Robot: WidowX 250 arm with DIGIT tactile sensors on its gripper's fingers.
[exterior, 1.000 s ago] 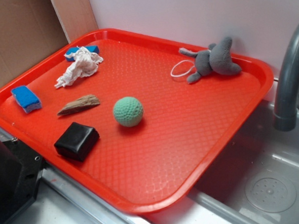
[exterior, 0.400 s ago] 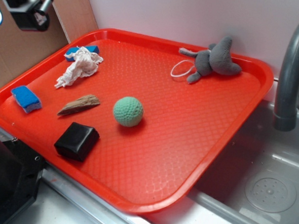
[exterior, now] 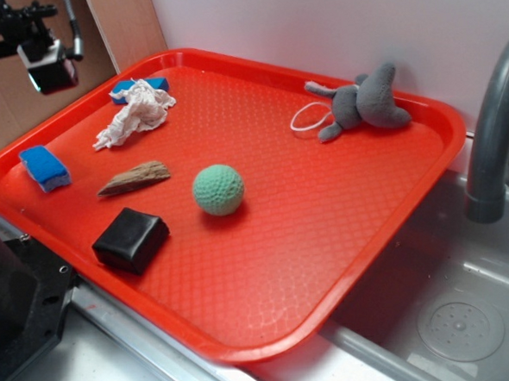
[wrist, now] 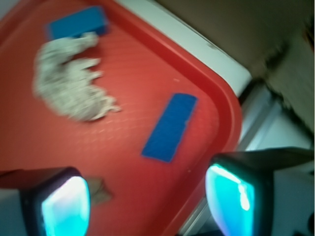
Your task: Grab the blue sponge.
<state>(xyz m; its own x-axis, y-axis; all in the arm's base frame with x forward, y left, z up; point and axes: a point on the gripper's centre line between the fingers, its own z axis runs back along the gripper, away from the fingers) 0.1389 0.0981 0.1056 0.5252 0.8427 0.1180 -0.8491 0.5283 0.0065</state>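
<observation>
Here, the scene is set out from the sponge outward.

Blue sponge (exterior: 45, 167): lies flat near the left rim of the tray, at the left edge of the exterior frame; a bright blue top over a paler underside is seen. In the wrist view it appears as a blue rectangle (wrist: 170, 127) at centre frame, blurred, with nothing touching it.

Gripper (wrist: 147, 199): the two fingers are seen spread wide at the bottom of the wrist view, nothing held between them. In the exterior view the gripper (exterior: 22, 60) is at the upper left corner, above and apart from the sponge.

Red tray (exterior: 327, 238): fills most of the exterior frame.

Wood piece (exterior: 134, 177): just right of the sponge, apart from it.

White rag (exterior: 135, 111): crumpled, at the upper left of the tray.

Flat blue slab (exterior: 137, 84): partly under the rag's far end, by the far rim.

Black block (exterior: 130, 239): near the tray's front left rim.

Green ball (exterior: 218, 189): near the tray's middle.

Grey plush toy (exterior: 366, 102): at the far right rim, a white ring (exterior: 310, 116) touching it.

Grey faucet (exterior: 493, 133): at the right edge of the frame.
</observation>
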